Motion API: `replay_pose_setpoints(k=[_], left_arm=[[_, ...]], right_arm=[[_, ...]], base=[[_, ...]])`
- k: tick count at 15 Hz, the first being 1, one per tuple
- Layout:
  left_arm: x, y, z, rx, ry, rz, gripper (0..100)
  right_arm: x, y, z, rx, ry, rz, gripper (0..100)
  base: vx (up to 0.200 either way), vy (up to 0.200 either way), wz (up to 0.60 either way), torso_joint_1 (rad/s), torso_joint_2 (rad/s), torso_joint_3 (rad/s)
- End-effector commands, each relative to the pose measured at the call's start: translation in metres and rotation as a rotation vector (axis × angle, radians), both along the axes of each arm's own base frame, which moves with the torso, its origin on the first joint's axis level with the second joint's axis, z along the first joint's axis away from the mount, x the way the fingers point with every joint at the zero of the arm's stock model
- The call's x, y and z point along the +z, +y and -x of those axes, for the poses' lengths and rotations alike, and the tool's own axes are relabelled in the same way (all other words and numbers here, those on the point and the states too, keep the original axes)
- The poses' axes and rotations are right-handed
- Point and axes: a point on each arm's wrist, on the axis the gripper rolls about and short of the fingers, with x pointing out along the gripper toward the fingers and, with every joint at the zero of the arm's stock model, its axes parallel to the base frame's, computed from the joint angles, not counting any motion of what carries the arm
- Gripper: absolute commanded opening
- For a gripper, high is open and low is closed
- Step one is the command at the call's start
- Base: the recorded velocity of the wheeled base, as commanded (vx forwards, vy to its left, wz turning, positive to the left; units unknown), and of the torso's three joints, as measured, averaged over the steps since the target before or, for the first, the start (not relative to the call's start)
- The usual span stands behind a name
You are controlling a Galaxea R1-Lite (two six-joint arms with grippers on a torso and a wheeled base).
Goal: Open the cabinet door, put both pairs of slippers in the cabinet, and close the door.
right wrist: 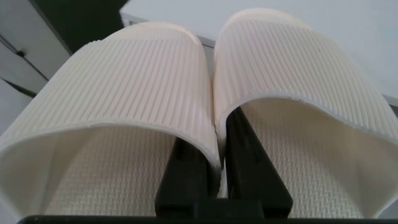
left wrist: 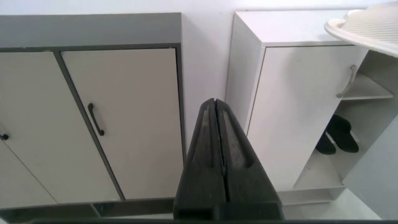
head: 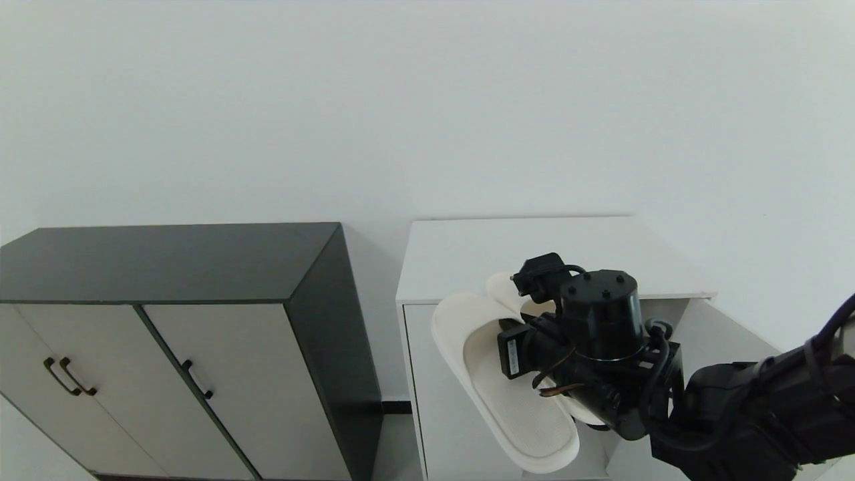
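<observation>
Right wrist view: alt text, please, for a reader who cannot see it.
A pair of cream ribbed slippers is held side by side by the right end effector, one black finger inside each slipper, pinching their adjoining inner walls together. A dark cabinet shows behind them.

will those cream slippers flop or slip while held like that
Probably fairly stiff: the cream slippers hold shape jutting from the right hand. Likely light, one pinch carrying both. Ribbed straps should resist slipping, though they might swing.
</observation>
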Motion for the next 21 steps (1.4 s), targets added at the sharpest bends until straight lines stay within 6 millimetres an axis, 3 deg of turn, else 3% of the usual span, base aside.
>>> replay_pose_setpoints(k=[1, 4, 21], left_arm=[[0.0, 0.0, -0.0001, 0.0, 0.001, 0.001, 0], [0.0, 0.0, -0.0001, 0.0, 0.001, 0.001, 0], [-0.0001, 0.0, 0.0, -0.002, 0.002, 0.001, 0]], right_arm=[[-0.0002, 0.0005, -0.0003, -0.002, -0.004, -0.002, 0], [-0.0002, 0.0003, -0.0004, -0.01, -0.006, 0.0, 0], [-0.0087, -0.0018, 0.0015, -0.011, 0.001, 0.01, 0]], base=[[0.0, 0.0, 0.0, 0.0, 0.0, 0.0], [0.0, 0.0, 0.0, 0.0, 0.0, 0.0], [0.0, -0.188, 0.0, 0.003, 0.0, 0.002]])
